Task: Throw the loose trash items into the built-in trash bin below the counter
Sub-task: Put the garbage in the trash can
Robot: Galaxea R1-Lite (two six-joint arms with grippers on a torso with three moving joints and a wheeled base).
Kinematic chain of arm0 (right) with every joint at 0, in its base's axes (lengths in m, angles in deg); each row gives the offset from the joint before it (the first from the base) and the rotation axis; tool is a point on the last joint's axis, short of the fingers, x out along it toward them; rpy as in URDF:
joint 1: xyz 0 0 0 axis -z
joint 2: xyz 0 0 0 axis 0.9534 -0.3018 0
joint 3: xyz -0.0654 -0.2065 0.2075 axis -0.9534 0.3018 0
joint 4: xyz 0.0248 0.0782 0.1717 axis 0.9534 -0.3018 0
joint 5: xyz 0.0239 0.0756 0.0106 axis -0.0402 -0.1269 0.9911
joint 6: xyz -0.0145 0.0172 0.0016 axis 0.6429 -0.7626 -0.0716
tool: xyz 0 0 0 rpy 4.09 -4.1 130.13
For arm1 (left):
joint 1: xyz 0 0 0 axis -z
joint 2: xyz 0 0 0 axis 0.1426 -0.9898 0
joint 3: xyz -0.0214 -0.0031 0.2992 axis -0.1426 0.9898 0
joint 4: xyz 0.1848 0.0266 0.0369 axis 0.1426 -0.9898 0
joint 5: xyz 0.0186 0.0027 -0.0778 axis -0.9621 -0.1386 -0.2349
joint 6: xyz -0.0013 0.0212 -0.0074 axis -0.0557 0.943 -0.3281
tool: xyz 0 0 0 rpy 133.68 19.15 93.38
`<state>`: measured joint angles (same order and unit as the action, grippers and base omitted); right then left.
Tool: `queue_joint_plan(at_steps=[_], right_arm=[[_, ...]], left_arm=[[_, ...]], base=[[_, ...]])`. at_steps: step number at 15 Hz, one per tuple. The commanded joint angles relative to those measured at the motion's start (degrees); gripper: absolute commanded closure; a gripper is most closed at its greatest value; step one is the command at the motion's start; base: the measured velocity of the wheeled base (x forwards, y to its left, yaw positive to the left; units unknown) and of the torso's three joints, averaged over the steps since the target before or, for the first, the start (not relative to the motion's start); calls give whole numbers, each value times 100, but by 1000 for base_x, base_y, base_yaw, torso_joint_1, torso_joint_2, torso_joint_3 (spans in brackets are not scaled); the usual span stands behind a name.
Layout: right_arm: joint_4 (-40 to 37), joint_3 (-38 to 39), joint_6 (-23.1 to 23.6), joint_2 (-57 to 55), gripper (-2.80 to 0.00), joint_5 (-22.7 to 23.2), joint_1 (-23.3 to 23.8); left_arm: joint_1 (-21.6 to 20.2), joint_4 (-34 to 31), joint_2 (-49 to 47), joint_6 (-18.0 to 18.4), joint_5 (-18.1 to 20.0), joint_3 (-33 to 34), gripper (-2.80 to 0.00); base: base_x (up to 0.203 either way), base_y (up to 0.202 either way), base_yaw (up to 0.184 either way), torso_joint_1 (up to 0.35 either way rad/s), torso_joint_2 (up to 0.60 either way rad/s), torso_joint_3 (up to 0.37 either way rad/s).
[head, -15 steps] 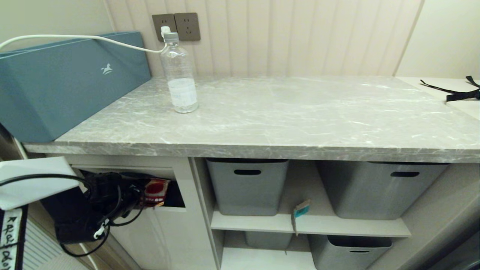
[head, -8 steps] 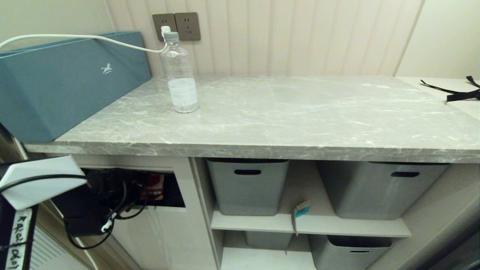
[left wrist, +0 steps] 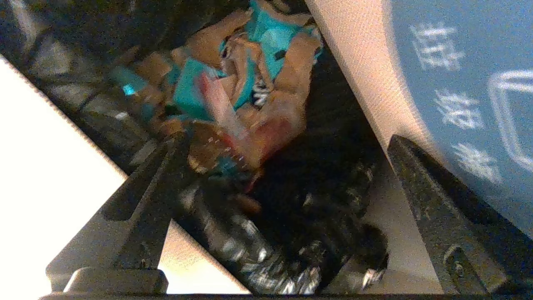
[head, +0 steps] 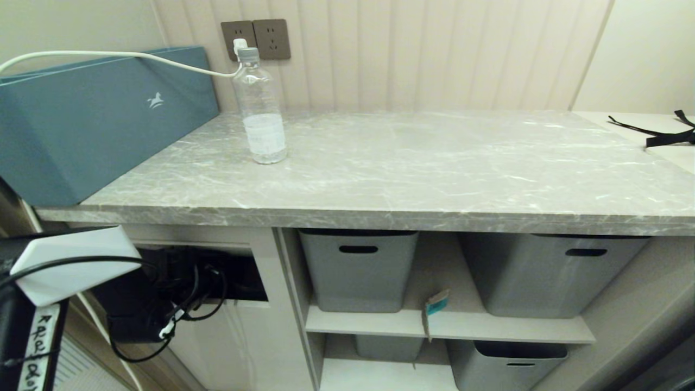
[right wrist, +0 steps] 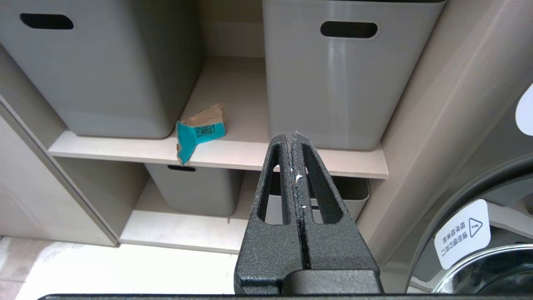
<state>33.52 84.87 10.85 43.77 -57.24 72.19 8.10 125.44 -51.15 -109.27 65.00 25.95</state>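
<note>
The left gripper (left wrist: 275,183) sat at the trash bin (head: 247,274) opening under the surface (head: 412,174), its jaws spread wide and empty. The wrapper (left wrist: 245,137) lay among rubbish inside. The water bottle (head: 259,108) stood on the surface; the teal scrap (right wrist: 200,133) lay on the shelf (right wrist: 233,156). The right gripper (right wrist: 293,143) was closed.

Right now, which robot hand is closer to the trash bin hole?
Left. The left gripper is open right at the bin opening, looking down at trash inside. The right gripper is shut, away by the shelves, facing the teal scrap.
</note>
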Motion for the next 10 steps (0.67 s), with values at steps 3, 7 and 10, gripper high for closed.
queue_joint_plan(at_steps=[3,7,10], right_arm=[[1,0,5,1,0,4,-3],[1,0,5,9,0,4,-2],[1,0,5,9,0,4,-2]], left_arm=[[-95,11,687,-6,-24,463,-280],[-87,11,1752,-177,-20,1382,-280],[-98,7,2529,-189,-43,1977,-280]], base=[[0,0,0,0,0,0],[0,0,0,0,0,0],[0,0,0,0,0,0]])
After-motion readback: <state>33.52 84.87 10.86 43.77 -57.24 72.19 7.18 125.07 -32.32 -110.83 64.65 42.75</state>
